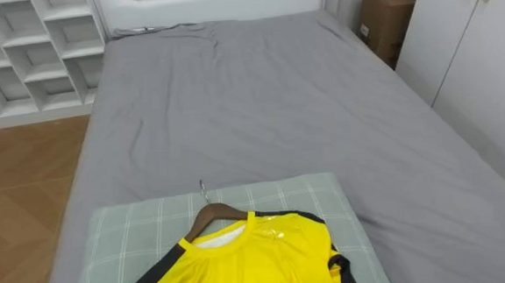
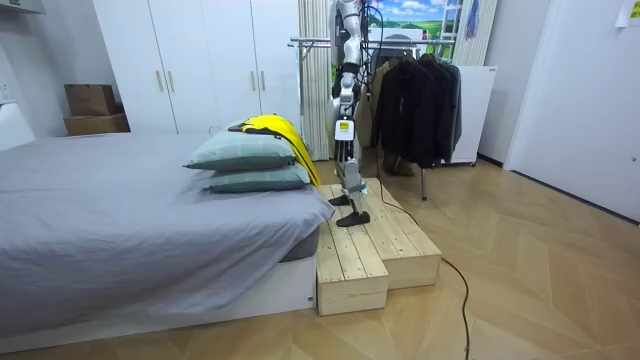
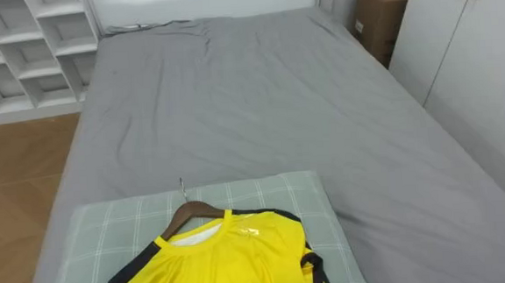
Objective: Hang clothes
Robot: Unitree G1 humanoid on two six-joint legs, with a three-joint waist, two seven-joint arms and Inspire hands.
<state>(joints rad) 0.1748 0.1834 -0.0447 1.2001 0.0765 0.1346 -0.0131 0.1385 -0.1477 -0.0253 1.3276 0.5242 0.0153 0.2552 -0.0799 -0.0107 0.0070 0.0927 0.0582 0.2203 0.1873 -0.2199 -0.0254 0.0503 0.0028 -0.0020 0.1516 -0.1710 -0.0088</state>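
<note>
A yellow shirt (image 1: pixel 242 265) with black trim lies on a wooden hanger (image 1: pixel 217 212), whose metal hook (image 1: pixel 203 190) points toward the head of the bed. Shirt and hanger rest on a green checked pillow (image 1: pixel 135 228) at the foot of the bed, directly below me. In the room view the yellow shirt (image 2: pixel 275 128) drapes over two stacked pillows (image 2: pixel 250 165). I stand upright on a wooden platform (image 2: pixel 375 245) at the bed's end, facing the bed. My left hand (image 2: pixel 343 128) hangs by my side, apart from the shirt.
The grey bed (image 1: pixel 259 97) stretches away ahead. White shelves (image 1: pixel 27 50) stand to its left, with a white wardrobe (image 1: pixel 466 41) and a cardboard box (image 1: pixel 384 19) to its right. A clothes rack (image 2: pixel 400 45) with dark garments (image 2: pixel 415 100) stands close behind me.
</note>
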